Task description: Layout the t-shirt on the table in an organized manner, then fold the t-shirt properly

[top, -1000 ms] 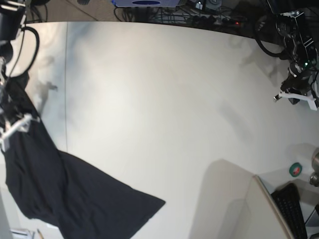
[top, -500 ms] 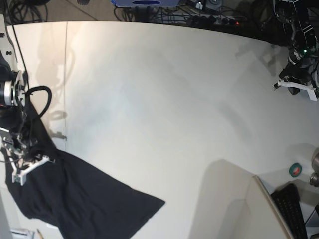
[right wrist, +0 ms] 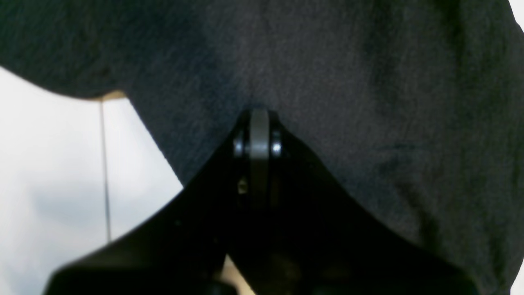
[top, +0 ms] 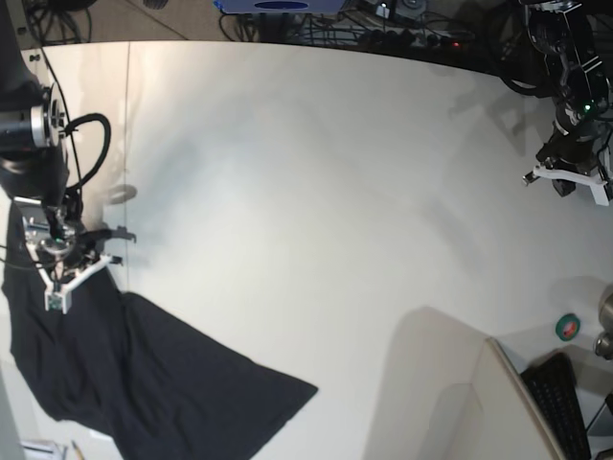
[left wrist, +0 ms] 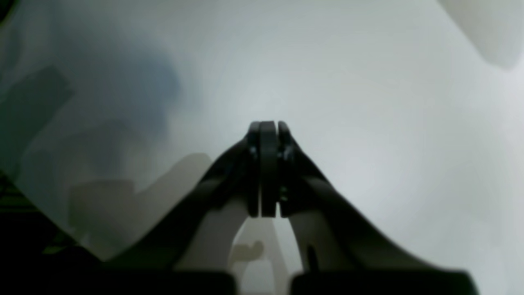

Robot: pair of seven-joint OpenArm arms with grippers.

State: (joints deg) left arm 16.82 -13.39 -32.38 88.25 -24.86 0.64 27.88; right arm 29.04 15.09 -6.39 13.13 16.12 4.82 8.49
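The black t-shirt (top: 163, 374) lies bunched at the near left corner of the off-white table (top: 316, 192). No graphic or tag shows. My right gripper (top: 59, 299) is at the shirt's upper edge. In the right wrist view its jaws are together at the dark fabric (right wrist: 348, 82), and the gripper (right wrist: 258, 116) appears shut on it. My left gripper (top: 530, 180) hovers at the far right of the table, far from the shirt. In the left wrist view it (left wrist: 264, 125) is shut and empty over bare table (left wrist: 368, 102).
A thin seam (top: 127, 172) runs down the table's left part and also shows in the right wrist view (right wrist: 104, 164). A black keyboard (top: 565, 402), a green round object (top: 568, 327) and a pale raised panel (top: 460, 393) sit at the near right. Cables (top: 402, 34) line the far edge.
My right arm swung down, then in over the table's left side, and its gripper now sits lower and further right. The shirt's upper part has shifted with it. The left gripper barely moved.
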